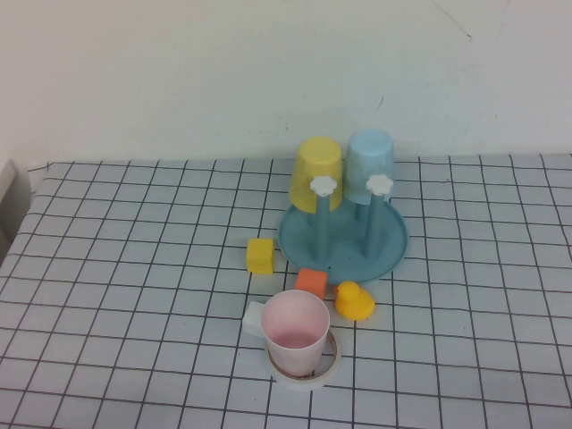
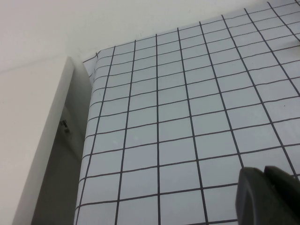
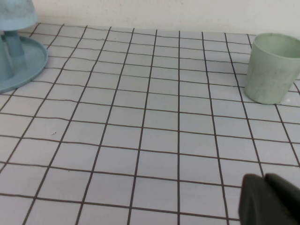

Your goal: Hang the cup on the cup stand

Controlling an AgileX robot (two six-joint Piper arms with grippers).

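While the pink cup (image 1: 296, 332) stands upright at lower centre of the high view, just below the cup stand (image 1: 344, 239), left gripper (image 2: 268, 196) and right gripper (image 3: 272, 200), both shut, hang off-frame, neither clearly nearer.

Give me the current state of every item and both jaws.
pink cup: upright, mouth up, in tape ring, not hung
yellow cup: inverted on peg
light blue cup: inverted on peg
cup stand: two front pegs free
green cup: upright
left gripper: jaws shut, parked
right gripper: jaws shut, parked
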